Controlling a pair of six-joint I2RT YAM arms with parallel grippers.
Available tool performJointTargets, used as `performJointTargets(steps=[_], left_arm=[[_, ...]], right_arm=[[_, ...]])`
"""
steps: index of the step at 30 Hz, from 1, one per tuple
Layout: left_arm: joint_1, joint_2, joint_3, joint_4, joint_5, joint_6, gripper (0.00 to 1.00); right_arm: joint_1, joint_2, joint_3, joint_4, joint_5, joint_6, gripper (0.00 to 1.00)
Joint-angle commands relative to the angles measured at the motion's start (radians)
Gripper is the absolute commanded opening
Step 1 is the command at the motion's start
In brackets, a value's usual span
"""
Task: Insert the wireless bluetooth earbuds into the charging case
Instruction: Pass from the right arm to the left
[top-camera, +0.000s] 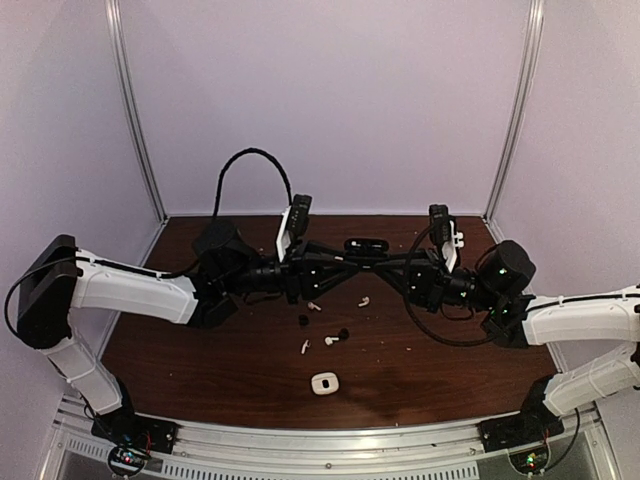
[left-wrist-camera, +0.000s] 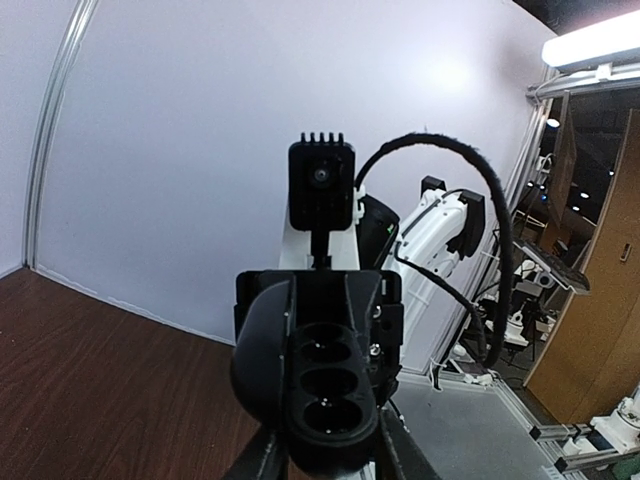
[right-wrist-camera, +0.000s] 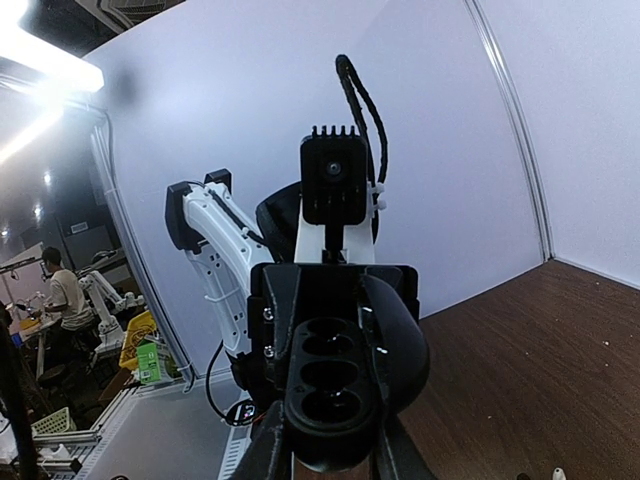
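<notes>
Left gripper (top-camera: 350, 250) and right gripper (top-camera: 388, 252) are held nose to nose above the table (top-camera: 200, 350).
In the wrist views a black three-socket block (left-wrist-camera: 325, 385) is framed between the fingers (left-wrist-camera: 258, 458), but their grip cannot be told. The earbuds (top-camera: 329, 341), scattered beyond the white charging case (top-camera: 323, 383), are laid out plainly only from above.

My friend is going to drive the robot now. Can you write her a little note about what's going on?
Left gripper and right gripper: held up above the table, tips meeting nose to nose. Open or shut cannot be told. A small black thing sits where they meet, and what it is is unclear.
Loose on the table: four white earbuds and two black earbuds.
The white charging case lies nearer the arm bases.
Done: nothing seems to be in the case.
Left: all six earbuds.
</notes>
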Motion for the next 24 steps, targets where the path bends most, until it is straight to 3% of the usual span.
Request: performJointTargets(steps=[1, 8, 15, 24], left_arm=[[-0.003, 0.016, 0.032, 0.084, 0.014, -0.017, 0.29], [-0.003, 0.029, 0.031, 0.118, 0.042, -0.031, 0.17], [-0.003, 0.035, 0.032, 0.128, 0.051, -0.035, 0.14], [-0.010, 0.052, 0.034, 0.150, 0.044, -0.041, 0.13]], right_arm=[[-0.004, 0.000, -0.015, 0.037, -0.011, 0.018, 0.00], [-0.003, 0.003, -0.021, 0.041, -0.008, 0.023, 0.00], [-0.003, 0.004, -0.019, 0.037, -0.003, 0.021, 0.20], [-0.003, 0.040, 0.000, 0.069, -0.012, 0.039, 0.25]])
